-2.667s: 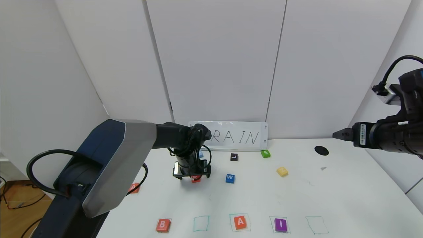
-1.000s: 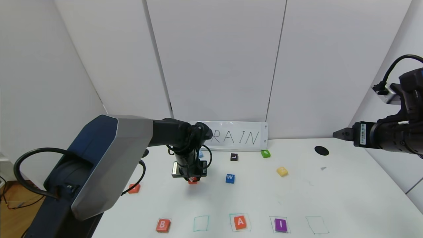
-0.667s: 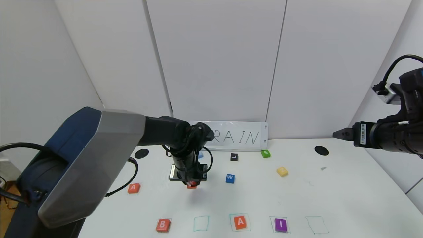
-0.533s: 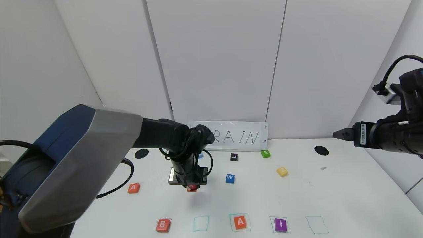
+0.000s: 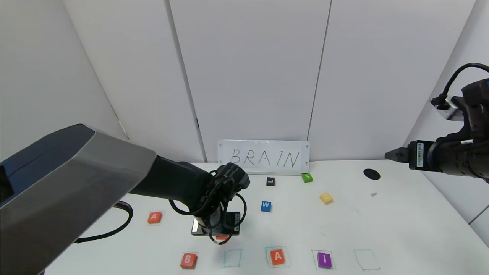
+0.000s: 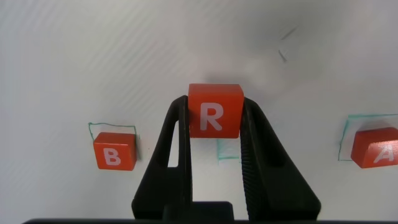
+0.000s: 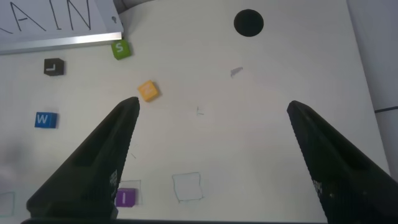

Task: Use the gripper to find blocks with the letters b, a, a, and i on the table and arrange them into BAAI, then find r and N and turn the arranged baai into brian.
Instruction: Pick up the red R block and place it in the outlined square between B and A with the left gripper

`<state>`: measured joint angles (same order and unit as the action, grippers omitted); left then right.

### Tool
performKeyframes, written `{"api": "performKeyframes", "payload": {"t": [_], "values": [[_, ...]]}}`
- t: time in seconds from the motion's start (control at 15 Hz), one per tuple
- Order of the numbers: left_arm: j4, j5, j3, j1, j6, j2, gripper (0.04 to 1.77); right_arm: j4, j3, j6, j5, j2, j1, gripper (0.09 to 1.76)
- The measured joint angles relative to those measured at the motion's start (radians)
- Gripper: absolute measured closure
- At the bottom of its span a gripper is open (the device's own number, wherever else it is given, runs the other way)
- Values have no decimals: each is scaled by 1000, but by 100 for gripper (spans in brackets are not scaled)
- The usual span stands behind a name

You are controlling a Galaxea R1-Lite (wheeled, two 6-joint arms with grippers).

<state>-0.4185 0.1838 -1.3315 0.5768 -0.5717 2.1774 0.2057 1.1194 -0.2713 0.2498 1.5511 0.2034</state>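
The R block [image 6: 214, 111] is clamped in the left gripper [image 6: 213, 127] above an empty green-drawn square [image 5: 232, 258]; right gripper [image 7: 211, 155] spread wide.

White R on the orange-red block [image 6: 214, 110] pinched in the left gripper [image 6: 213, 134], with B [image 6: 113, 150] and A [image 6: 375, 148] on orange-red blocks flanking it below. Beyond it, the sign [image 5: 263, 157] reads BRAIN, near W on blue [image 5: 266, 206], L on black [image 5: 270, 181], S on green [image 5: 306, 177]; I on purple [image 5: 324, 259].

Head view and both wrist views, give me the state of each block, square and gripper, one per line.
left gripper: shut on R block, held off the table
right gripper: open, parked high
B block: in its square
A block: in its square
I block: in its square
second square: empty
last square: empty
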Motion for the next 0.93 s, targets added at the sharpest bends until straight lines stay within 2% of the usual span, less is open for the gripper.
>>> {"api": "performKeyframes", "payload": {"t": [0.4,0.73,0.93], "values": [[11,0,70,65,-36,-5,130,0,0,0,0,-4,0,14],[88,-5,116,87,-38,3,130,0,1,0,0,-7,0,14],[90,-6,125,92,-38,13,130,0,0,0,0,-8,-1,14]]}}
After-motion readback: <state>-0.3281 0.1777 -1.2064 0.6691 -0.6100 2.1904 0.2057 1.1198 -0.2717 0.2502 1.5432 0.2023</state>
